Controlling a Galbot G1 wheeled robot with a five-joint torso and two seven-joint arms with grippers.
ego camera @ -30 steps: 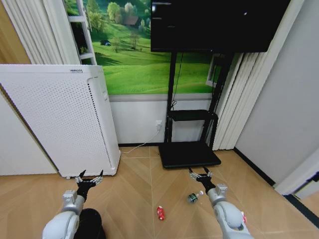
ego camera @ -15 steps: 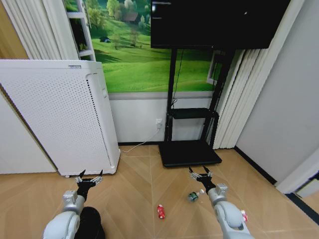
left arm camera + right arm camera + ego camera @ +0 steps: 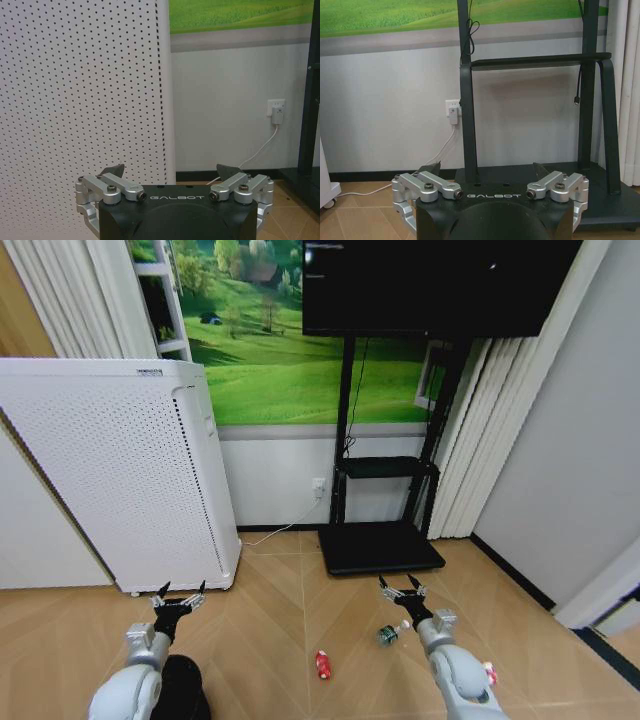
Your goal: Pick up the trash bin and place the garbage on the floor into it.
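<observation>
Bin [image 3: 180,688] under left gripper [image 3: 178,600]; cans beside right gripper [image 3: 401,589]; fingers spread, empty.

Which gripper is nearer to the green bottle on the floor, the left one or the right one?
The right. The right gripper hangs just above and behind the green bottle; the left gripper is far across, above the black bin.

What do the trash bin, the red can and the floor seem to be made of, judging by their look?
Trash bin: probably plastic; plain matte black, no shine, partly hidden behind the left arm. Red can: likely thin metal, with a glossy printed skin; too small to be sure. Floor: wood or wood-look laminate, light planks in a herringbone pattern with a soft sheen.
</observation>
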